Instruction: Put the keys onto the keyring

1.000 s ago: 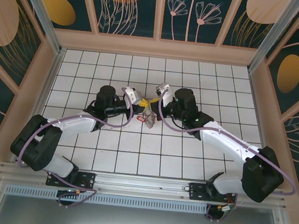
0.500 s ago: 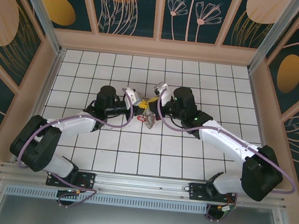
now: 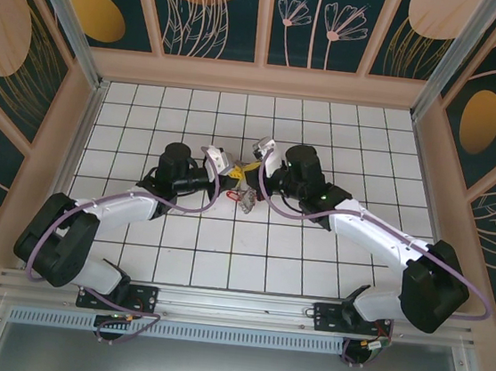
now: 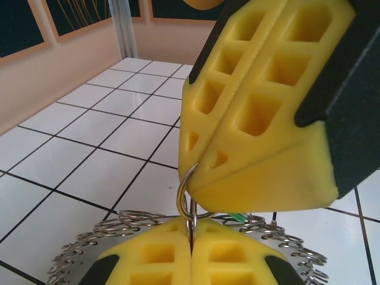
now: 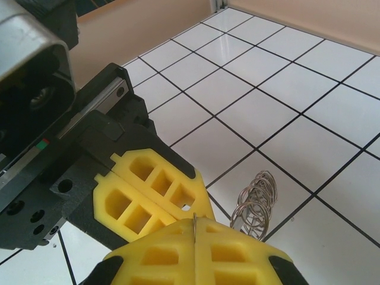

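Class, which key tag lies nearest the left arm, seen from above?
The red tag: it lies alone on the tile, left of the bundled keys.

Yel. jaws, silver keyring [image 4: 71,258]

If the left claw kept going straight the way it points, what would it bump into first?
The yellow fingers of the right gripper: they sit right ahead of the left gripper, both seemingly pinching one thin wire ring. Depth is unclear, but they look almost touching.
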You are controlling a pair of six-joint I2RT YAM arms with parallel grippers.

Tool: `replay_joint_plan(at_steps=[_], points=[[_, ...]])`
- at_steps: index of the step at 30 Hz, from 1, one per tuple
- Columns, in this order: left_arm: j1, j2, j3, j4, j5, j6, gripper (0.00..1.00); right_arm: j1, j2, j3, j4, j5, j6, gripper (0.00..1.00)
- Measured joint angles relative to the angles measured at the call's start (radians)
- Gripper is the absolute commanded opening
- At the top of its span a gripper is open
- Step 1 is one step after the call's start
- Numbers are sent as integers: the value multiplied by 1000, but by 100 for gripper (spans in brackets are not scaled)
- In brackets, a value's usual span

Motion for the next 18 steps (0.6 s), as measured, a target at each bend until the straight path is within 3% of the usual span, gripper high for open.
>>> replay_joint_plan(at_steps=[18], points=[[0, -8, -13, 13, -23, 0, 0, -13, -14, -22, 1, 54, 57, 0]])
